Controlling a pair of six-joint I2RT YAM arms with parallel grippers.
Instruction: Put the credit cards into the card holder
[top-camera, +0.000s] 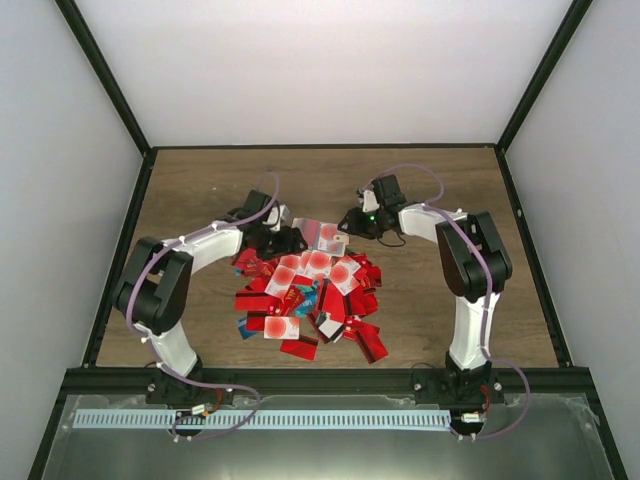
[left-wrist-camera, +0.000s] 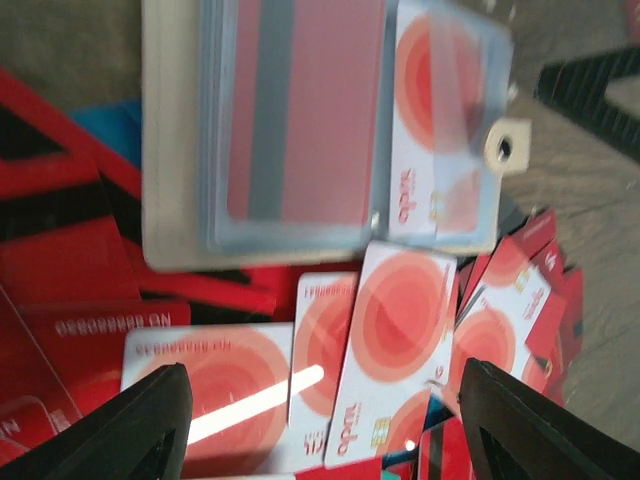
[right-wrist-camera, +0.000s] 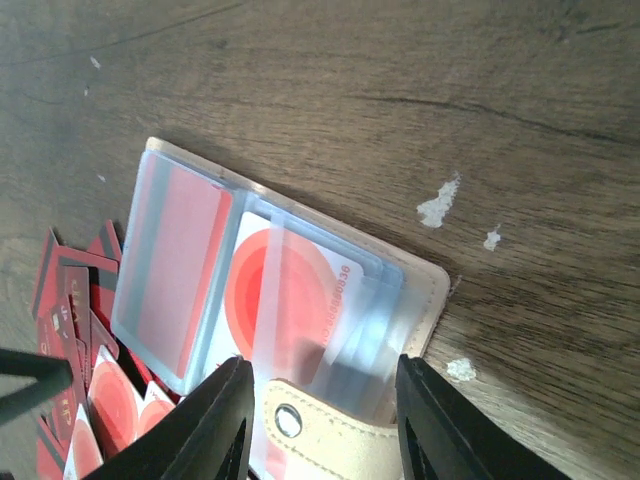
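Your left pincer (left-wrist-camera: 325, 395) hangs spread wide over the heap of credit cards (left-wrist-camera: 395, 350), pinching nothing. Directly beneath its gap lie white cards with red blots, face up and overlapping. That looks like why it is lined up there, since a loose top card is the easiest one to lift. Just beyond its fingertips the card holder (left-wrist-camera: 160, 150) lies opened flat at the far rim of the heap. Its clear pockets (left-wrist-camera: 290, 120) face up and show a red card and a white one inside, so any carry from the heap would be short. On the holder's far side your right pincer (right-wrist-camera: 320, 400) is at the tan snap strap (right-wrist-camera: 335, 445) with its jaws half apart. It does not pinch the strap, and I cannot tell whether it touches or pins it, but it seems placed to grip it. Past that pincer there is only the wooden table (right-wrist-camera: 400, 100).
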